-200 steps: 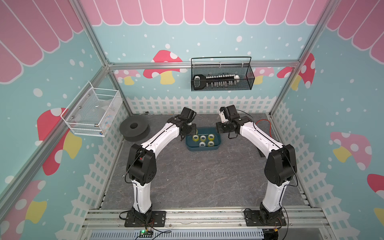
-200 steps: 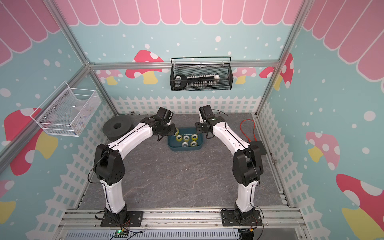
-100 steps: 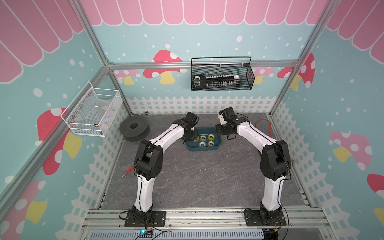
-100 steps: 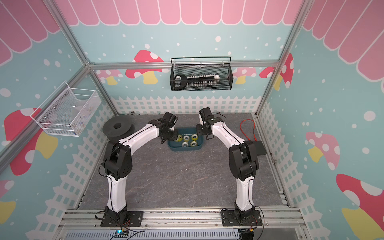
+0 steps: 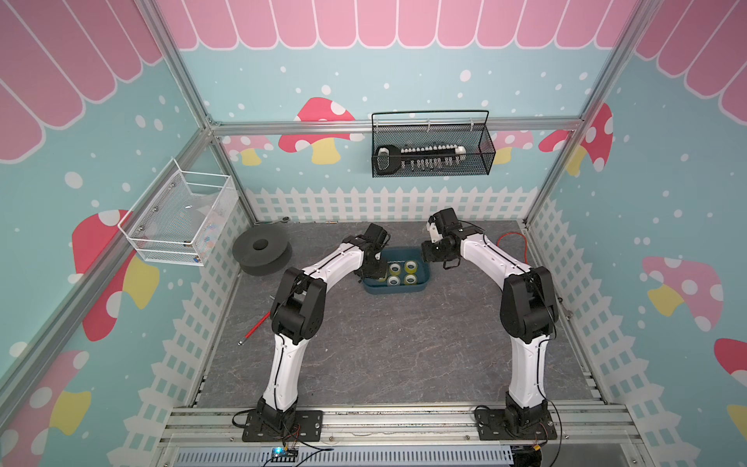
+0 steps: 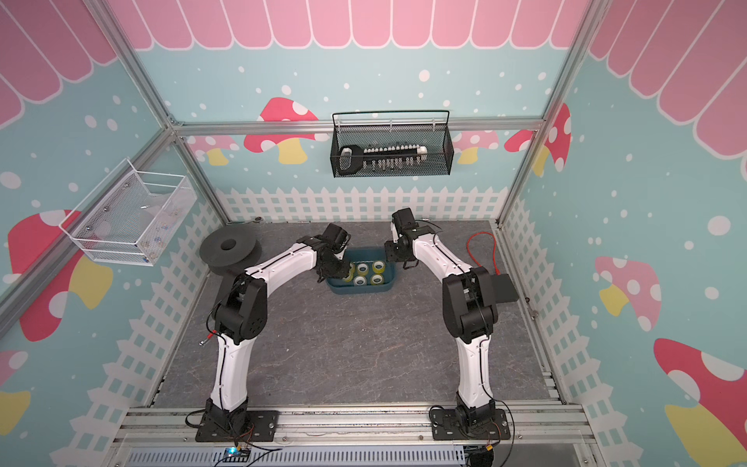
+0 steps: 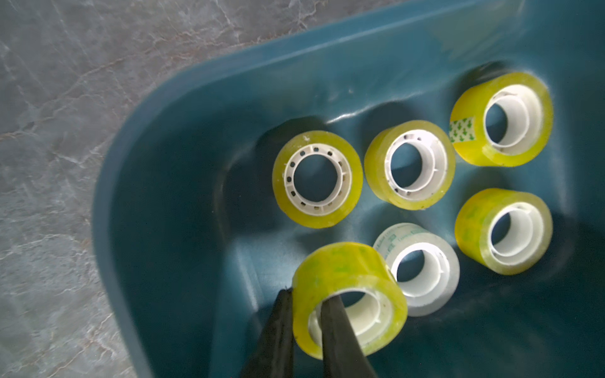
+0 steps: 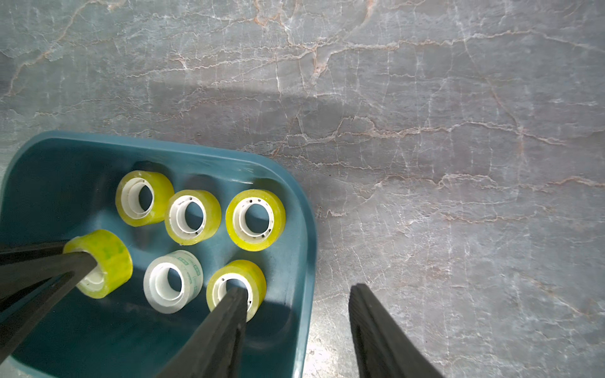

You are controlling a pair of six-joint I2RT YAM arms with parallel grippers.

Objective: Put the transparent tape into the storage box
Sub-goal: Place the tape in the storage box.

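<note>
Over the storage box (image 7: 163, 163), half-cropped left jaws pinch one tape roll (image 7: 343, 268).

Five yellow tape rolls (image 7: 340, 265), one clear tape roll (image 7: 402, 237), one storage box (image 7: 170, 196), two wire baskets (image 5: 430, 161)

Two white-shelled arms (image 5: 525, 376) with bulky black joints (image 5: 299, 307) and bolted black baseplates (image 5: 307, 424).

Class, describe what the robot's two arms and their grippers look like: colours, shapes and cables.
Both arms match: the left arm and right arm have smooth white curved links joined by bulky black joint housings, each bolted to a black base plate. A thin black cable runs along the white shells. The left gripper and right gripper carry long, tapering matte-black fingers.
</note>
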